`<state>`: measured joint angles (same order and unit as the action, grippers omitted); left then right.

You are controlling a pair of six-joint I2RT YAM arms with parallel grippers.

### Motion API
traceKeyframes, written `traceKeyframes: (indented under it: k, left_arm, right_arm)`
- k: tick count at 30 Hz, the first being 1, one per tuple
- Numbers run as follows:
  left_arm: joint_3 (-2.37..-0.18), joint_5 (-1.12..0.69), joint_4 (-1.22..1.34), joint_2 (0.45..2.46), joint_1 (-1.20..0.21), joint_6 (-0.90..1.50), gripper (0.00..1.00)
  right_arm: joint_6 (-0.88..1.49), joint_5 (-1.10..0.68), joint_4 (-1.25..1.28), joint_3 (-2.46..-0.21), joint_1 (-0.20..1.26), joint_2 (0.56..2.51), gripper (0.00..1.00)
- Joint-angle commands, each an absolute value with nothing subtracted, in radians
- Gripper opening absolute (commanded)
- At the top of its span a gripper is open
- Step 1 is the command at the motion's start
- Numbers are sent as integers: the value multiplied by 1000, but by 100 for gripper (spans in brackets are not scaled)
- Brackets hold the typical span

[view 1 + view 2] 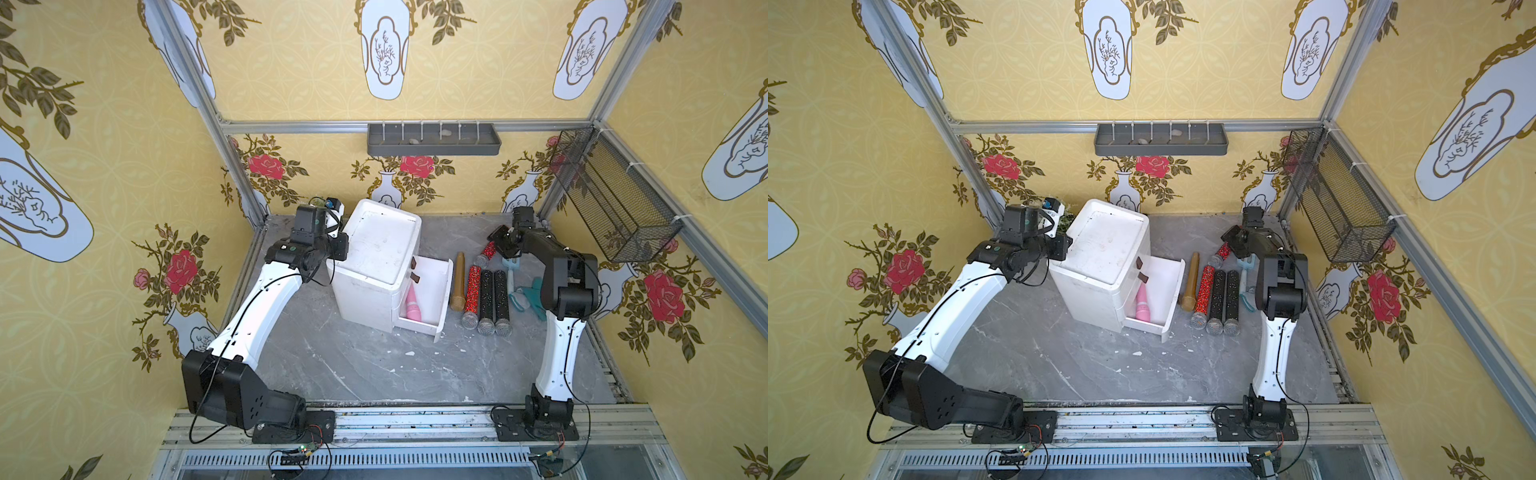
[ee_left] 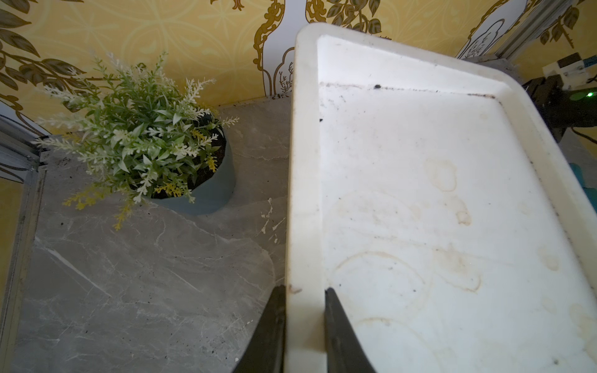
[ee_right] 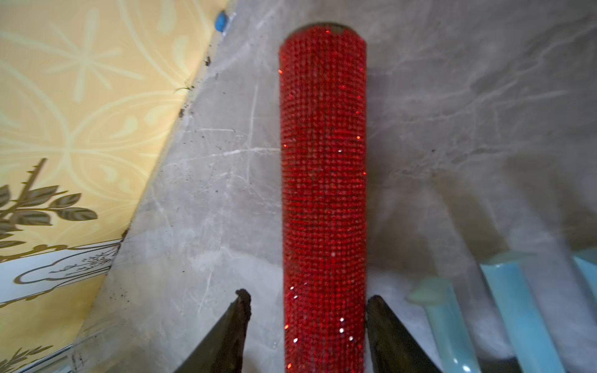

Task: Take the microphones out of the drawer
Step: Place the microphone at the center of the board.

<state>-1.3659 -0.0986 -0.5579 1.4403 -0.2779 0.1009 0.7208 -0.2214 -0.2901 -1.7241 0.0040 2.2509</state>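
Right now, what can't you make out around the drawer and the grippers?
- Pink microphone: far end hidden by the cabinet top, both top views.
- Right gripper: fingers hidden by its wrist in top views.
- Red microphone: head cut off, right wrist view's edge.

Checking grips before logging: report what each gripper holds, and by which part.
Left gripper clamps the white cabinet by its top rim. Right gripper straddles the red microphone at its handle, jaws open: nothing held.
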Motion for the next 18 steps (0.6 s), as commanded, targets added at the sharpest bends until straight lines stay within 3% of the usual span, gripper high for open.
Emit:
traceKeyframes:
  k: [1, 4, 12, 18]
  left_arm:
    - [-1345, -110, -698, 1467, -278, 112, 4]
    - [-1345, -110, -698, 1465, -278, 113, 4]
    - [-1345, -112, -698, 1460, -278, 114, 4]
    - [-1345, -115, -697, 1458, -277, 115, 5]
  right_arm:
    - [714, -225, -276, -1724, 6, 2213, 63]
    - [713, -225, -276, -1713, 7, 2167, 70]
    - [721, -231, -189, -1512, 33, 1957, 67]
    - [671, -235, -182, -1393, 140, 1823, 65]
